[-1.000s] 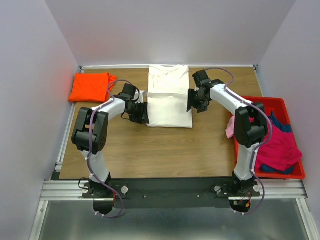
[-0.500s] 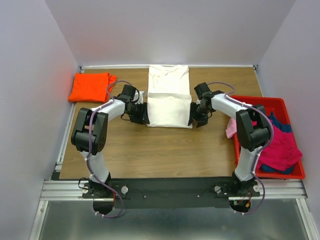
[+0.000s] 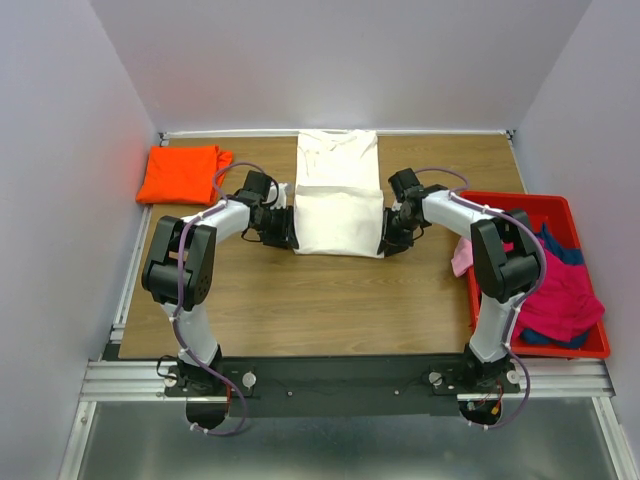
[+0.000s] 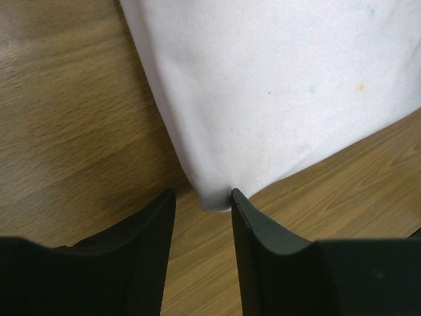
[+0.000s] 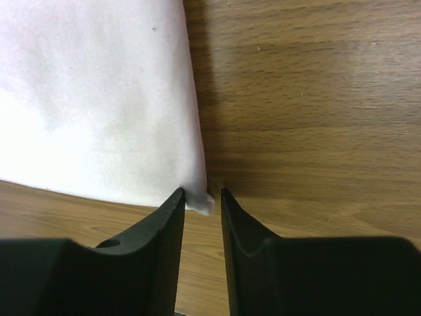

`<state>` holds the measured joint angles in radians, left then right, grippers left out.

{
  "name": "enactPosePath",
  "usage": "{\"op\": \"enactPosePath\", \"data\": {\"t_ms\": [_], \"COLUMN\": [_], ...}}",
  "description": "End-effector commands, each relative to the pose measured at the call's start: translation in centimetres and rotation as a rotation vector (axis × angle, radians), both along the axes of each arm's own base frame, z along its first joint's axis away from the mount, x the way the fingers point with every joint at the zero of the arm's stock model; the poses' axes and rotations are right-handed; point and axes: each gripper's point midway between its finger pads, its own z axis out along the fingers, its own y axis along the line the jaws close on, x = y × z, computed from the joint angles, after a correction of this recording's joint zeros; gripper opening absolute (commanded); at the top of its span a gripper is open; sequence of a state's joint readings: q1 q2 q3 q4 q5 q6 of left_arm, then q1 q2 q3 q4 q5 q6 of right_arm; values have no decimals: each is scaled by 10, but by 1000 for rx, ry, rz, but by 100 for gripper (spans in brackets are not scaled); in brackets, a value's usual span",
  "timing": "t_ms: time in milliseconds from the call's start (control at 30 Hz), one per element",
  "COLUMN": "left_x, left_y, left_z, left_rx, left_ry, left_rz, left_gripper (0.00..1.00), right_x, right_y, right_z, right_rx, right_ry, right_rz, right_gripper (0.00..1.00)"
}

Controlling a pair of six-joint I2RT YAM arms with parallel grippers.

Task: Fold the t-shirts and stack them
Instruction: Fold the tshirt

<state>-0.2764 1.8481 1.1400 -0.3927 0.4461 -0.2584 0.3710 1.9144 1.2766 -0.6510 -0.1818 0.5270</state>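
Note:
A cream-white t-shirt (image 3: 338, 195) lies folded lengthwise in a long strip on the wooden table (image 3: 330, 300). My left gripper (image 3: 287, 235) is open at its near left corner; in the left wrist view the corner (image 4: 214, 197) sits between the two fingertips. My right gripper (image 3: 388, 240) is open at the near right corner, which shows between the fingertips in the right wrist view (image 5: 200, 201). A folded orange t-shirt (image 3: 182, 173) lies at the far left. Magenta (image 3: 555, 295), pale pink (image 3: 461, 255) and dark blue (image 3: 560, 245) shirts lie in the bin.
A red plastic bin (image 3: 585, 345) stands at the table's right edge. Purple walls close in the table on three sides. Both arms reach inward over the middle of the table.
My right gripper has moved down the shirt's right edge to its near right corner. My left gripper has stayed at the near left corner.

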Motion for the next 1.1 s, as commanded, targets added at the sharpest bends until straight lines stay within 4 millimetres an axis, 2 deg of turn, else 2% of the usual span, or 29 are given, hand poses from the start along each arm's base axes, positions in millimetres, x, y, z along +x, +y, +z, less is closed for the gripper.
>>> {"op": "enactPosePath", "data": {"t_ms": [0, 200, 533, 700, 833, 867, 900, 1067], "left_x": [-16, -17, -15, -13, -16, -18, -19, -20], "left_y": [2, 3, 1, -4, -4, -4, -3, 0], "left_z": [-14, -20, -28, -30, -34, -35, -35, -29], "left_rx": [18, 28, 24, -2, -1, -1, 0, 15], "left_ry": [53, 61, 72, 77, 85, 89, 90, 72], "left_rz": [-19, -29, -41, -50, -57, -58, -60, -57], "left_gripper": [46, 39, 37, 28, 12, 4, 1, 0], "right_x": [-5, -6, -5, -5, -5, -5, -5, -4], "right_y": [4, 5, 7, 8, 7, 8, 8, 8], "right_z": [-3, -5, -5, -5, -5, -5, -5, 1], "right_rx": [39, 46, 51, 53, 53, 53, 52, 62], "right_ry": [24, 33, 34, 35, 34, 34, 36, 22], "right_rz": [2, 7, 12, 16, 16, 17, 17, 19], "right_gripper": [31, 22, 18, 13, 6, 4, 1, 0]}}
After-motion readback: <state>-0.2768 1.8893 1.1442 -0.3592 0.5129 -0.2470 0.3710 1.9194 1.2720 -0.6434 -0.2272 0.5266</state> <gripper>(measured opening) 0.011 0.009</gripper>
